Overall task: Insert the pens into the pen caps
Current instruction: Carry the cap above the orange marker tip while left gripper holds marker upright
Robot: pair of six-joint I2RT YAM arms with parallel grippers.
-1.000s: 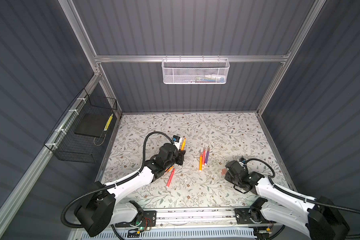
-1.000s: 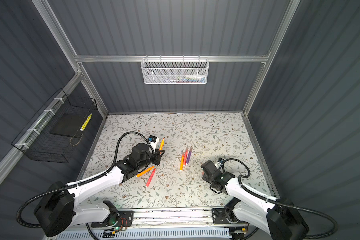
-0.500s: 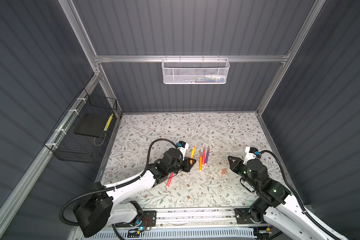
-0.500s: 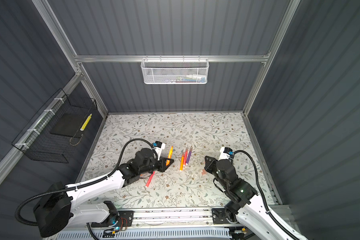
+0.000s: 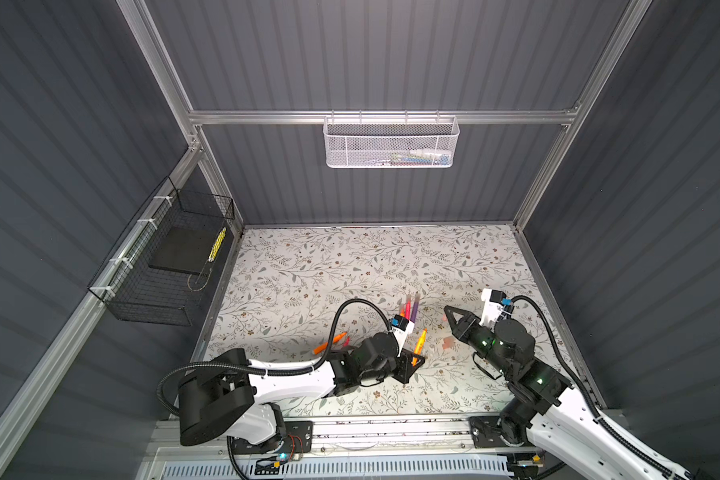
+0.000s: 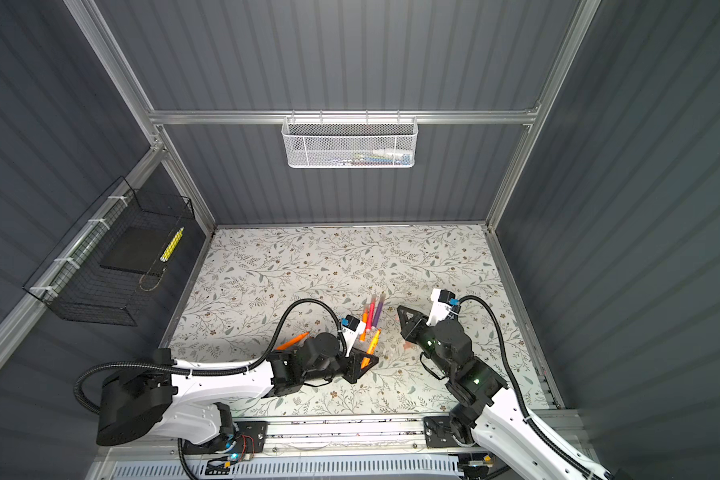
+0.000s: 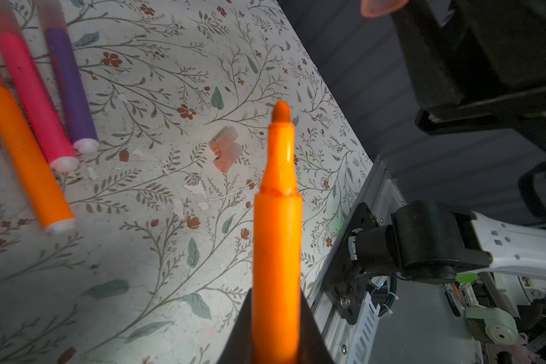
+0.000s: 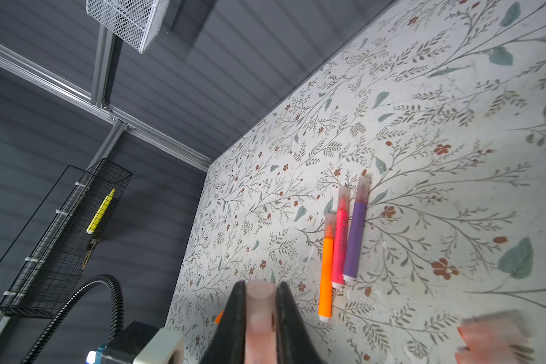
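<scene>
Orange pen [image 7: 276,220] sat clamped nib-outward in the left gripper [image 5: 417,360] beside the capped trio [image 8: 341,245], aimed at the right gripper's [image 5: 449,313] pinched cap [image 8: 260,296].

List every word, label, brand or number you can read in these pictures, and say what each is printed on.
No text here can be read.
Dark marks on the pink pen: too small and blurred to read.
Contents of the white mesh basket: any labels too blurred.
</scene>
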